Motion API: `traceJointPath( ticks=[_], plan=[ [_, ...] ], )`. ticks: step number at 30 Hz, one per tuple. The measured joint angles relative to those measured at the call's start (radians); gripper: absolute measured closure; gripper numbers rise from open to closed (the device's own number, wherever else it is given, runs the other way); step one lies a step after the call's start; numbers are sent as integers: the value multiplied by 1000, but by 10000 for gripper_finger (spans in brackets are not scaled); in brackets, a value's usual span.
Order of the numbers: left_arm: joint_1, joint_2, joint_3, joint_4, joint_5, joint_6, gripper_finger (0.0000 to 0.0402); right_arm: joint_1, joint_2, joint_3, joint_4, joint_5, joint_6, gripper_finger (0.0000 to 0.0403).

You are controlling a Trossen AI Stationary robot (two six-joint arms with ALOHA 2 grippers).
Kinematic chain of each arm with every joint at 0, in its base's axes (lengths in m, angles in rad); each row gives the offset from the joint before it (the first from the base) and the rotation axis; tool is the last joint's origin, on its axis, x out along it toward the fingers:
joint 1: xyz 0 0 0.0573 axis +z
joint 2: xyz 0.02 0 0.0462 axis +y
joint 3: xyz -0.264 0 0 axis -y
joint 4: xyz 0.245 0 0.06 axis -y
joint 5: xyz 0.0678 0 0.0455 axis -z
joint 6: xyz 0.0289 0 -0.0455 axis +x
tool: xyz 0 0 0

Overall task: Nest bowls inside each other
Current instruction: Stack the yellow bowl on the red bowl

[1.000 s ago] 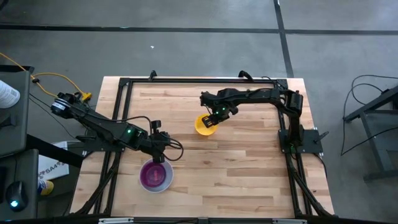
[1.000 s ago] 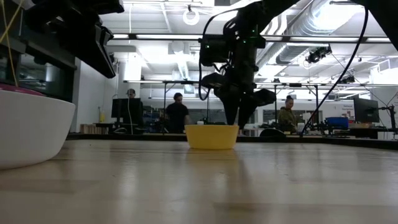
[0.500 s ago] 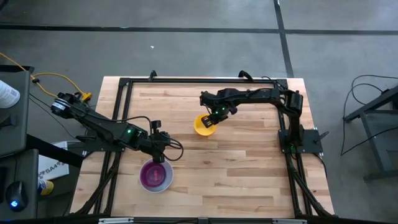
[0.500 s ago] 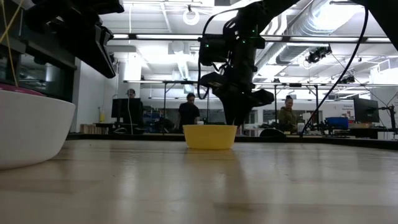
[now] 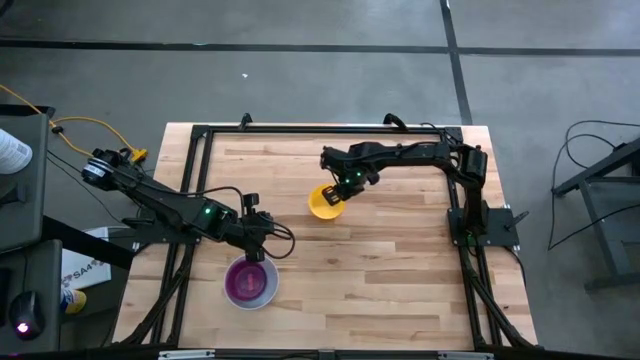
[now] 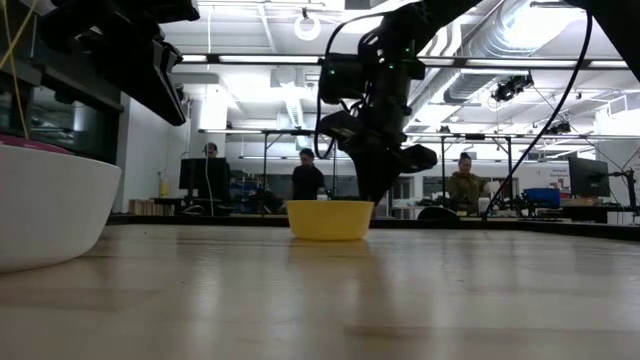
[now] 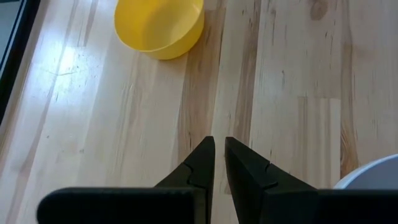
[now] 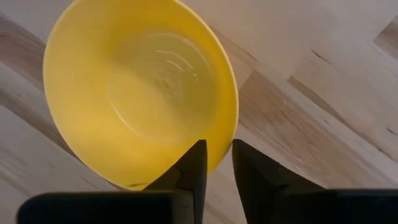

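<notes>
A yellow bowl [image 5: 325, 203] stands on its base near the middle of the wooden table, also seen in the low view [image 6: 330, 220]. My right gripper [image 5: 345, 186] is above its far right rim, not yet shut on it. A white bowl [image 5: 250, 284] stands near the front left with a purple bowl [image 5: 246, 281] inside it. My left gripper [image 5: 260, 250] hovers just beyond the white bowl. Its fingers are shut with nothing between them [image 7: 219, 146]. My right gripper straddles the yellow bowl's rim [image 8: 225, 144], on the bowl's far right side. One finger [image 8: 194, 167] is inside the bowl and the other [image 8: 252, 171] outside. The fingers come steeply from above. The bowl's base [image 6: 330, 236] is on the table.
Black frame rails [image 5: 320, 128] run along the table's far edge and both sides. Bare wood lies between the two bowls and toward the right front. People stand in the room beyond the far edge [image 6: 305, 185].
My right gripper has partly closed around the yellow bowl's rim. The bowl has slid a little toward the table's left, staying on the wood.
</notes>
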Motion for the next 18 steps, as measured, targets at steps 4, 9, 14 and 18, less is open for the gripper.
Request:
traceJointPath(
  ticks=[4, 9, 14, 18],
  plan=[
    [0, 0, 0, 0, 0, 0, 364, -1, 0, 0, 19, 0, -4, 326],
    [0, 0, 0, 0, 0, 0, 364, -3, 0, 0, 32, 0, -19, 318],
    [0, 0, 0, 0, 0, 0, 364, -4, 12, 0, 53, -2, -25, 313],
    [0, 0, 0, 1, 0, 0, 364, -3, 39, 0, 82, -22, -30, 313]
  ],
)
